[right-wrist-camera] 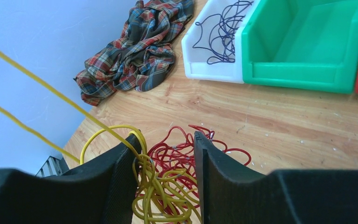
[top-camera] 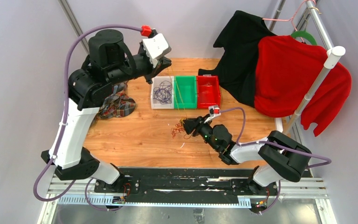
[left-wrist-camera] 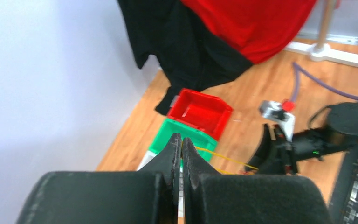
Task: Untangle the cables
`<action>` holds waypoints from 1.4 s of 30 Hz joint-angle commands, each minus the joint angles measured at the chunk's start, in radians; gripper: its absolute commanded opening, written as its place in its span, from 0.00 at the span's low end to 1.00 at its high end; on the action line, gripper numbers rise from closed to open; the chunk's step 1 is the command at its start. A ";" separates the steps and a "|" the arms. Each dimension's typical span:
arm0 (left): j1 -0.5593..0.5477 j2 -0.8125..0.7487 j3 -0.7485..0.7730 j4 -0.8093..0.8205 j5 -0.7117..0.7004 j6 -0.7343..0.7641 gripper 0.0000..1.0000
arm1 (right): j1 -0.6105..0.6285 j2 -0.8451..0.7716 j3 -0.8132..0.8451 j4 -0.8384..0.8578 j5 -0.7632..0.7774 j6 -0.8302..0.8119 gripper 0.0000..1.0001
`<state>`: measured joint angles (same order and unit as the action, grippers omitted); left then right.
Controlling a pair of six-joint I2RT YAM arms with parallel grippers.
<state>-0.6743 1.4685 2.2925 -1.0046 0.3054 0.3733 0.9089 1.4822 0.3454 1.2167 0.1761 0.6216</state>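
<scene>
Yellow: the yellow cable (right-wrist-camera: 154,189) is the one being worked. Its loops hang heaped between the right fingers (right-wrist-camera: 214,168), and two taut runs of it climb away from them, up and to the left of the wrist view.
Red: the red cable (right-wrist-camera: 177,151) is knotted into the same heap and hangs in the air just ahead of the right fingertips.
Step in hand: by my reading, drawing yellow free of red, with one arm lifting and the other holding the heap back.
Doing it well: close the right fingers on red only, so yellow can slide out (pinch both colours and the knot merely tightens). Lift slowly, and ease off if the whole heap rises with the strand.
Left: the left fingers (left-wrist-camera: 170,154) are clenched tip to tip, high above the worktop. A yellow run leaves from just beside their tips toward the right arm, so they appear to be gripping that cable (the pinch point itself is hidden).
Right: these fingers stand apart, level with the heap and straddling it. Yellow loops brush the inner face of one finger, and nothing is clamped.
Purple: the purple cable (right-wrist-camera: 223,32) lies by itself, curled in the white bin (right-wrist-camera: 214,70) well ahead of the right fingers.
</scene>
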 commanded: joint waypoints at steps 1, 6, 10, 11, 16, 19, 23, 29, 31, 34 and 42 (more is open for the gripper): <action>0.001 -0.121 -0.047 0.587 -0.231 0.186 0.00 | -0.002 0.043 -0.137 -0.253 0.062 -0.028 0.45; 0.001 -0.177 -0.220 0.476 -0.244 0.216 0.00 | -0.002 -0.064 -0.205 -0.184 0.046 0.016 0.47; 0.001 -0.334 -0.632 0.463 -0.190 0.169 0.01 | -0.002 -0.215 -0.133 -0.332 -0.021 0.004 0.46; 0.001 -0.367 -0.719 0.459 -0.193 0.159 0.00 | -0.002 -0.249 -0.104 -0.395 -0.030 -0.008 0.45; 0.001 -0.472 -1.042 0.432 -0.247 0.188 0.00 | -0.016 -0.368 -0.048 -0.577 -0.049 -0.042 0.47; 0.001 -0.499 -1.137 0.397 -0.269 0.214 0.00 | -0.031 -0.400 -0.053 -0.625 -0.076 -0.042 0.51; 0.001 -0.516 -1.222 0.391 -0.311 0.233 0.00 | -0.034 -0.404 -0.054 -0.673 -0.097 -0.046 0.55; 0.002 -0.513 -1.263 0.329 -0.267 0.217 0.30 | -0.034 -0.292 -0.008 -0.717 -0.124 -0.099 0.58; 0.002 -0.507 -1.281 0.297 -0.219 0.201 0.48 | -0.033 -0.230 0.027 -0.679 -0.165 -0.117 0.58; 0.002 -0.500 -1.295 0.249 -0.110 0.200 0.70 | -0.030 -0.124 0.107 -0.685 -0.211 -0.136 0.58; 0.002 -0.356 -1.285 0.399 -0.002 0.156 0.73 | -0.030 0.004 0.206 -0.660 -0.157 -0.172 0.50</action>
<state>-0.6754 1.0470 1.0039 -0.7269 0.2375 0.5713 0.8852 1.4528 0.5011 0.5438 0.0013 0.4934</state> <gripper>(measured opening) 0.754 0.524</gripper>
